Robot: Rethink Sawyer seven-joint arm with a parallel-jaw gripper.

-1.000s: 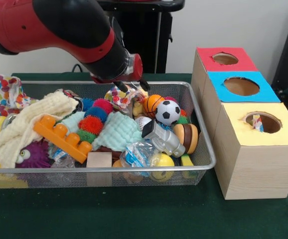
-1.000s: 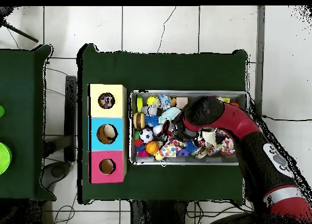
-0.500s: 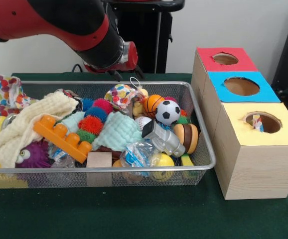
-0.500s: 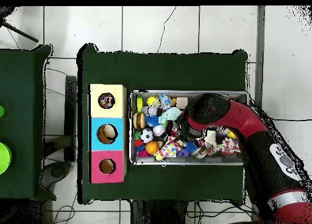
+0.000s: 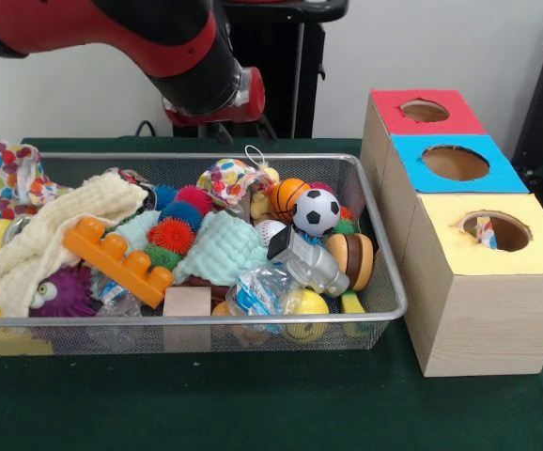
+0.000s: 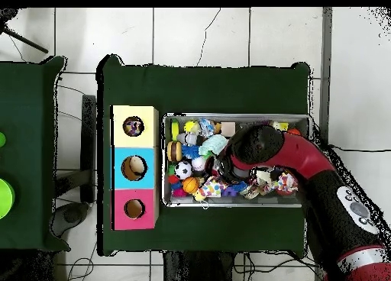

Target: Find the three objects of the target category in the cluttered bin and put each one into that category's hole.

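The wire mesh bin [image 5: 384,282] is heaped with toys and cloths. A polka-dot cloth [image 5: 226,178] lies at its far middle, next to a basketball [image 5: 287,195], a soccer ball [image 5: 317,211] and a small baseball [image 5: 270,230]. My gripper [image 5: 245,132] hangs just above the bin's far rim, over the polka-dot cloth, open and holding nothing. In the overhead view the arm [image 6: 267,144] covers the gripper and the bin's middle. Right of the bin stand a red-topped box [image 5: 425,111], a blue-topped one [image 5: 455,163] and a yellow-topped one [image 5: 495,230], each with a hole.
A patterned scrap [image 5: 486,232] shows inside the yellow box's hole. The bin also holds an orange brick [image 5: 116,258], a mint cloth [image 5: 220,249], a cream cloth [image 5: 55,230], spiky balls [image 5: 173,235], a wooden block [image 5: 187,303] and a toy burger [image 5: 351,258].
My gripper rose from the polka-dot cloth to above the bin's far rim. The cloth stayed in the bin, lying much as before.
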